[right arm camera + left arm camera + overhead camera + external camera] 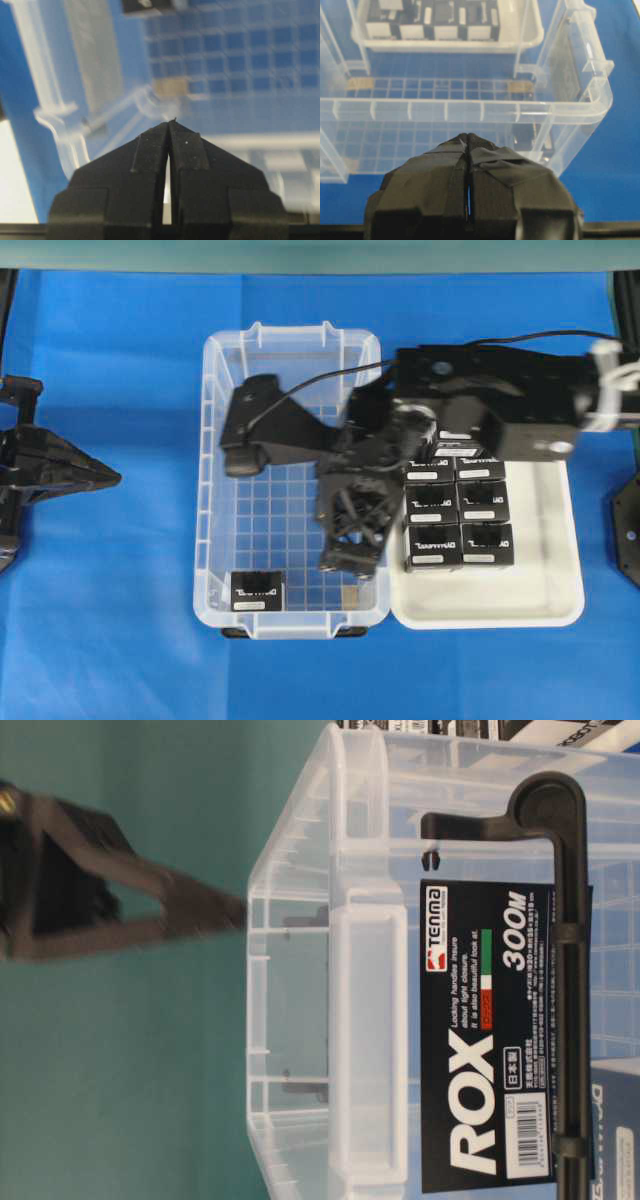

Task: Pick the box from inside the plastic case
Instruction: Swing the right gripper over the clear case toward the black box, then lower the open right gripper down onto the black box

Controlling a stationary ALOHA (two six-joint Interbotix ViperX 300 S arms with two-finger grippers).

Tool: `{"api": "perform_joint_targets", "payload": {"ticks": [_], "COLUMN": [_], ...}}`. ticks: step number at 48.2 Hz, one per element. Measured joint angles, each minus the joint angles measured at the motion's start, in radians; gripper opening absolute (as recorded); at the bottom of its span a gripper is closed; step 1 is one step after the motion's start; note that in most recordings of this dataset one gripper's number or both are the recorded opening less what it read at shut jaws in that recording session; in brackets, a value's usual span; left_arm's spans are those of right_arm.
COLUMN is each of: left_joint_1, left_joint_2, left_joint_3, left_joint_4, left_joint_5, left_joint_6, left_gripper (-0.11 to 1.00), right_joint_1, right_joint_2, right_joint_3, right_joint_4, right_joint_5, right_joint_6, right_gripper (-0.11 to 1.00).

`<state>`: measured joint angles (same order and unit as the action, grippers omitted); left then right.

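The plastic case [212,490] is a clear bin with a grid floor at the middle of the blue table. One black box [257,592] with white lettering lies flat on the case floor near its front wall, towards the left. My right gripper [350,558] hangs over the case's front right part, fingertips together and holding nothing. In the right wrist view the gripper [169,124] points down at the grid floor, and the box [147,5] shows only as an edge at the top. My left gripper [105,478] rests shut outside the case's left wall [470,107].
A shallow white tray [545,600] touches the case's right side and holds several identical black boxes [460,525]. The right arm [500,400] spans the tray's back half. A tan pad [170,87] sits in a case corner. A black ROX label [485,1040] covers the case's end wall.
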<state>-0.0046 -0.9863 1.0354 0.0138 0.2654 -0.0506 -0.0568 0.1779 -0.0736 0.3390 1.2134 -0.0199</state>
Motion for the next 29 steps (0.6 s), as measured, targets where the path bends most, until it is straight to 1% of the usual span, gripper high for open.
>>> {"api": "perform_joint_targets", "payload": {"ticks": [3, 6, 8, 12, 16, 19, 21, 24, 29], "left_joint_1": [0.0, 0.0, 0.0, 0.0, 0.0, 0.0, 0.0, 0.002, 0.0], "left_joint_2": [-0.006, -0.012, -0.014, -0.018, -0.02, -0.02, -0.021, -0.02, -0.021], "left_joint_3": [-0.002, -0.002, -0.003, -0.005, -0.005, -0.005, -0.006, -0.006, -0.006], "left_joint_4": [0.002, 0.0, 0.0, 0.0, 0.0, 0.002, 0.0, 0.0, 0.0], "left_joint_5": [0.0, 0.0, -0.002, 0.0, 0.0, 0.0, 0.002, 0.002, 0.002], "left_joint_6": [-0.002, -0.002, -0.002, 0.0, -0.002, 0.0, 0.0, -0.002, 0.0], "left_gripper": [-0.06, -0.06, -0.06, -0.06, -0.06, -0.06, -0.06, -0.06, -0.06], "right_joint_1": [-0.017, -0.034, -0.041, -0.054, -0.051, -0.049, -0.048, -0.048, -0.049], "right_joint_2": [0.026, 0.048, 0.058, 0.075, 0.089, 0.103, 0.114, 0.13, 0.161], "right_joint_3": [-0.005, -0.006, -0.008, -0.008, -0.009, -0.009, -0.009, -0.009, -0.011], "right_joint_4": [0.055, 0.106, 0.137, 0.179, 0.199, 0.204, 0.206, 0.207, 0.212], "right_joint_5": [-0.018, -0.031, -0.037, -0.048, -0.066, -0.083, -0.094, -0.11, -0.14], "right_joint_6": [-0.048, -0.095, -0.123, -0.179, -0.222, -0.242, -0.255, -0.265, -0.272], "right_gripper": [0.16, 0.24, 0.32, 0.54, 0.76, 0.88, 0.95, 1.0, 0.99]}}
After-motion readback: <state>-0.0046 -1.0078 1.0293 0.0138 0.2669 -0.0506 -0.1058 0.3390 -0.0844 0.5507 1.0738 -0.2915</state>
